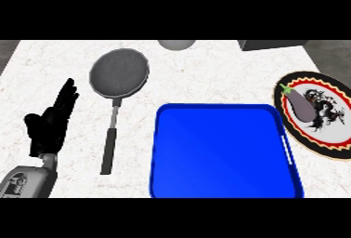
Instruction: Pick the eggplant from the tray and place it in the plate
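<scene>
A purple eggplant (pixel 297 103) with a green stem lies on the decorated plate (pixel 328 139) at the right edge of the counter. The blue tray (pixel 223 155) sits in the lower middle with nothing on it, its right rim close beside the plate. My left hand (pixel 49 124) rests at the left side with fingers straight and pointing up, well away from tray and plate. No right hand shows in the view.
A grey frying pan (pixel 119 72) with a long dark handle (pixel 109 148) lies between my left hand and the tray. A grey rounded object (pixel 177 44) and a dark box (pixel 273 44) sit at the counter's far edge.
</scene>
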Robot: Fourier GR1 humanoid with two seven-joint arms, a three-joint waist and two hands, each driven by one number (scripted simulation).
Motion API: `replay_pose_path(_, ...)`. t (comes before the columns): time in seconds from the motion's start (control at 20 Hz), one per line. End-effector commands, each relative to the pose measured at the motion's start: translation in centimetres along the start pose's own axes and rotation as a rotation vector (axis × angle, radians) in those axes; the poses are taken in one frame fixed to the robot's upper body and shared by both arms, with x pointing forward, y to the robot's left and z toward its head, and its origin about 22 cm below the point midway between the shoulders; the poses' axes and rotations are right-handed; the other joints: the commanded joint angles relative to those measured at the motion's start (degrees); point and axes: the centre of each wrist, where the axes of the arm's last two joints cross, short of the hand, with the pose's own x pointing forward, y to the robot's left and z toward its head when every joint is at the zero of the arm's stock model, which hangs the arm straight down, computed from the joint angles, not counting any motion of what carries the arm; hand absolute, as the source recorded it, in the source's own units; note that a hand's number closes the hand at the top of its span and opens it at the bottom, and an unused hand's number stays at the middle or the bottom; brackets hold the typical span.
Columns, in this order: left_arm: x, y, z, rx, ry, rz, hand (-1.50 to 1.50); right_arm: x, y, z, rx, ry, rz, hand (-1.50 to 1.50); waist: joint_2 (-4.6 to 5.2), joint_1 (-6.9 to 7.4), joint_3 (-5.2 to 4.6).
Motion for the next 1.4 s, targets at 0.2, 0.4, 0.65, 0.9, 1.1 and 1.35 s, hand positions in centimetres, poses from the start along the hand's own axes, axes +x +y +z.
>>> replay_pose_path(0.2, 1.5, -3.6, -1.0, -0.098, -0.059, -0.004, 0.00, -5.4, -0.2, 9.3, -0.012, -0.083, -0.144, 1.50, 0.90, 6.34, -0.68)
replay_pose_path(0.4, 2.9, -3.5, -1.5, -0.125, -0.066, -0.007, 0.00, -5.4, 4.0, 7.0, 0.039, -0.089, -0.172, 1.50, 0.84, 7.70, -0.73)
replay_pose_path(0.65, 2.7, -3.4, -2.1, -0.135, -0.064, -0.016, 0.00, -4.1, 6.5, 3.0, 0.104, -0.101, -0.177, 1.50, 0.84, 7.98, -0.82)
replay_pose_path(0.9, 2.1, -3.5, -1.2, -0.147, -0.059, -0.024, 0.00, -3.3, 12.2, 1.5, 0.156, -0.091, -0.004, 1.50, 0.69, 7.73, -0.86)
replay_pose_path(1.1, 2.0, -2.8, -1.1, -0.138, -0.035, -0.008, 0.00, -3.9, 14.5, 2.1, 0.220, 0.022, -0.047, 1.50, 0.80, 8.11, -0.81)
replay_pose_path(1.35, 2.4, -4.9, -1.5, -0.142, -0.052, 0.005, 0.00, -2.2, 19.2, -0.3, 0.300, 0.068, -0.160, -1.50, 0.89, 8.20, -0.80)
